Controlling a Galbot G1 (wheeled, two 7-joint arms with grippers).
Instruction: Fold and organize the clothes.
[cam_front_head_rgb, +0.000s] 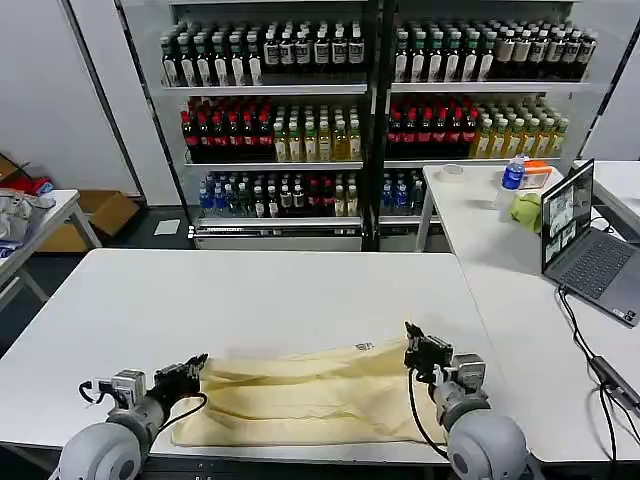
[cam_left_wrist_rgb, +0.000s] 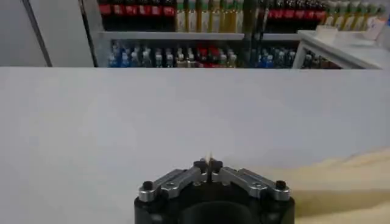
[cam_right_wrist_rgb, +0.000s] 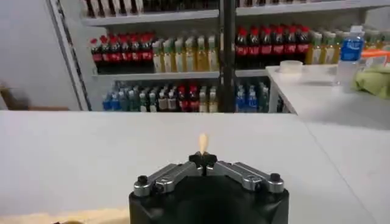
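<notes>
Clothes (cam_front_head_rgb: 300, 395) pinched at 2 corners: left gripper (cam_front_head_rgb: 193, 368), right gripper (cam_front_head_rgb: 420, 350).

Both arms reach forward low from the near edge, forearms angled slightly inward. The left hand (cam_front_head_rgb: 193, 367) sits at the left end of the cream garment (cam_front_head_rgb: 300, 395), its fingers pinched together on a sliver of the fabric. The right hand (cam_front_head_rgb: 420, 349) is at the garment's far right corner, fingers likewise closed, with a small tip of cloth poking up between them.
</notes>
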